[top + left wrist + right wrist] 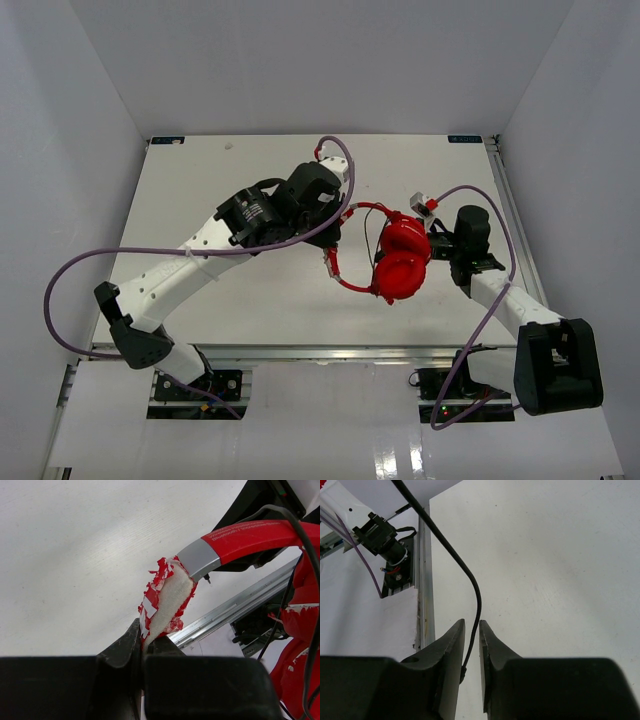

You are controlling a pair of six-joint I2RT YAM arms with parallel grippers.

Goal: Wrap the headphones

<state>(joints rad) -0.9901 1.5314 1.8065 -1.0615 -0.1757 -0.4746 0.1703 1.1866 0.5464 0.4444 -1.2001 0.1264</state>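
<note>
The red headphones (400, 262) hang above the middle right of the table, ear cups together and the headband arching left. My left gripper (338, 238) is shut on the headband; in the left wrist view the jaws (144, 642) pinch its worn white padding (167, 597), and the red band (250, 535) runs off to the right. My right gripper (441, 248) reaches under the ear cups, its fingertips just left of them. In the right wrist view its jaws (471, 630) stand nearly closed with the thin black cable (470, 580) running between them.
Thick purple robot cables loop over both arms (90, 260). An aluminium rail (425, 580) borders the table edge, with a black mount (382, 537) beyond it. White walls enclose the table (250, 290) on three sides.
</note>
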